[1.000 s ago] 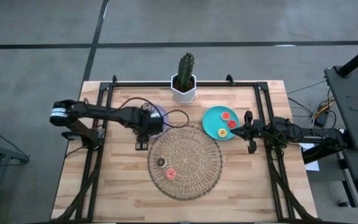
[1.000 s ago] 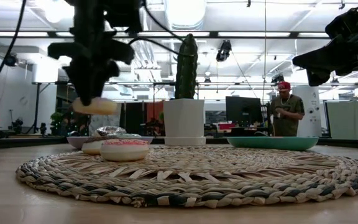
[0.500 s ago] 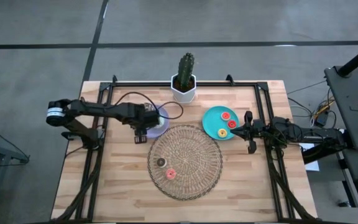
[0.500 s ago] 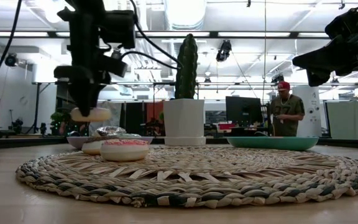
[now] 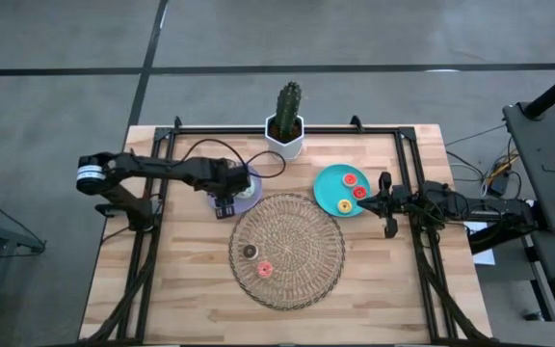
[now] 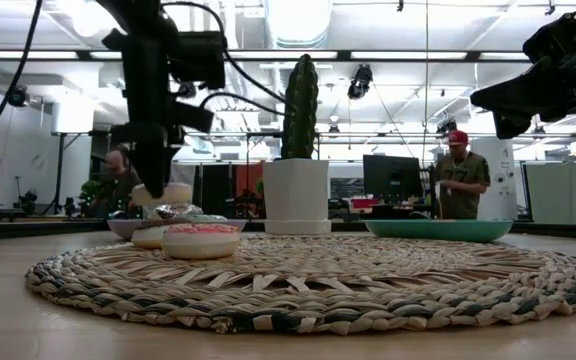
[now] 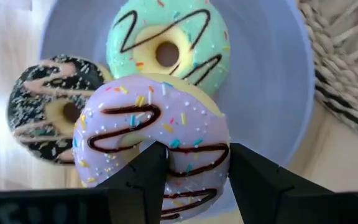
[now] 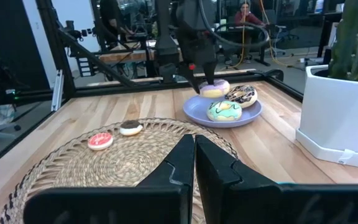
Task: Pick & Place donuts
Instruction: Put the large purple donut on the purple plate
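Left gripper clamps the lavender-iced donut over the lavender plate; ring lies roughly flat, icing up, overlapping the mint-iced donut and dark-iced donut lying flat there. Right gripper closed, empty, right of the teal plate.

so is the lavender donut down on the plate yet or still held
Still held: the left gripper pinches the lavender donut over the lavender plate. Whether it touches the plate, cannot tell.
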